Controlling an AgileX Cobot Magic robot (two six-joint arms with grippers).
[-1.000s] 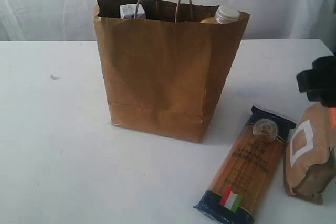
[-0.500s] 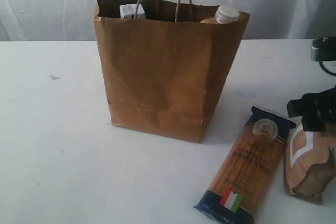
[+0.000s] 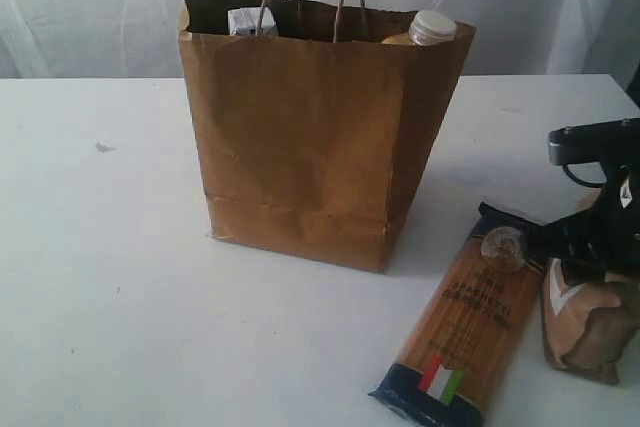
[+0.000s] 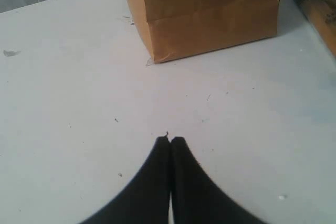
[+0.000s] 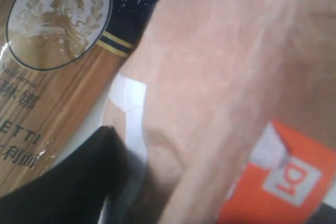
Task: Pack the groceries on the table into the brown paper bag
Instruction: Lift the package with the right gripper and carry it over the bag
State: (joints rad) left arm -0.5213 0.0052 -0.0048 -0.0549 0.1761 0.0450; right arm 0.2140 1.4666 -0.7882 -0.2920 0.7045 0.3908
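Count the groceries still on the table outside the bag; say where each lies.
2. The dark-blue spaghetti pack lies right of the brown paper bag; the brown pouch beside it, farther right. More may lie off-frame.

The paper bag point(image 3: 315, 147) is stood upright on the bench point(image 3: 100, 277), toward the back and near the middle. Inside it, a carton point(image 3: 248, 21) is seen at the left of the opening and a bottle point(image 3: 432, 27) at the right, both reaching the rim. To the front right of the bag, the spaghetti pack point(image 3: 470, 322) is laid flat, its far end near the bag's corner. The pouch point(image 3: 585, 322) is laid just right of the pack. The right hand point(image 3: 592, 247) is placed over the pouch's far end.
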